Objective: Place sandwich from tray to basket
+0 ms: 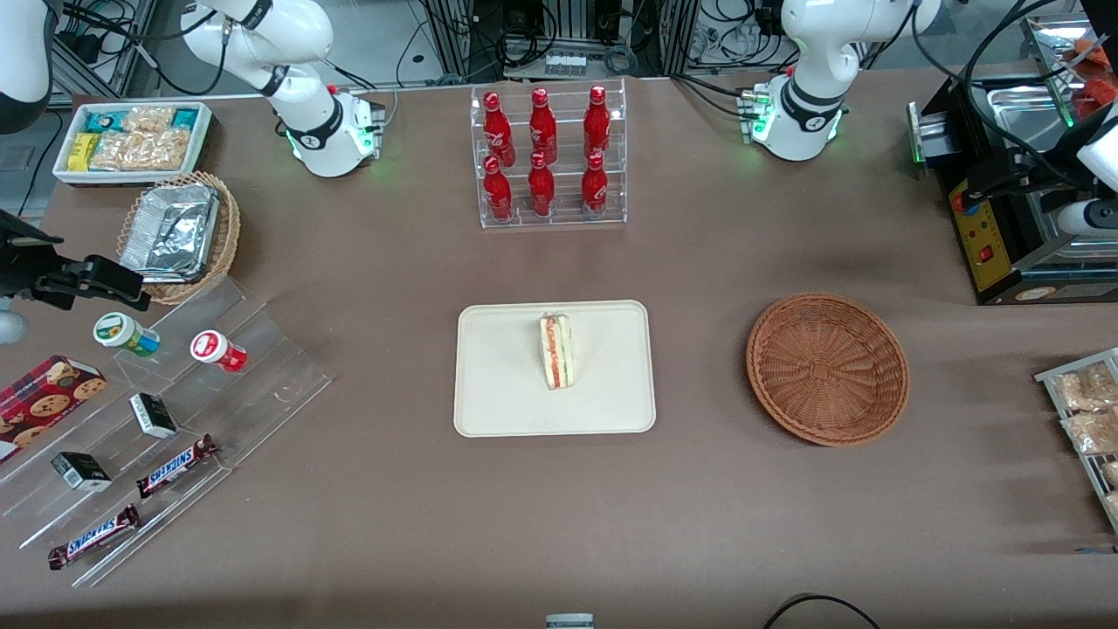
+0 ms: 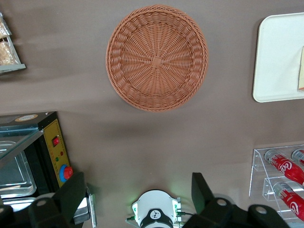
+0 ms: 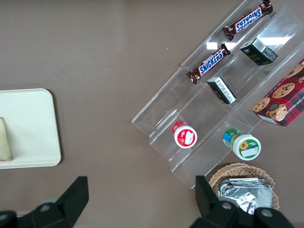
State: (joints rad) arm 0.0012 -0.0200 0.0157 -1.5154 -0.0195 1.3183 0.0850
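Observation:
Over the oven at the working arm's end of the table hangs the dark gripper, high above the tabletop. In the left wrist view the gripper is open, its fingers wide apart with nothing between them. A wrapped-looking pale sandwich with a red and green filling lies on the white tray; the left wrist view catches only an edge of the sandwich and part of the tray. Beside the tray, toward the working arm's end, sits the round brown wicker basket, with nothing in it. It shows whole as the basket too.
A clear rack of red bottles stands farther from the front camera than the tray. The oven and a rack of bagged food are at the working arm's end. A stepped clear shelf holds snacks toward the parked arm's end.

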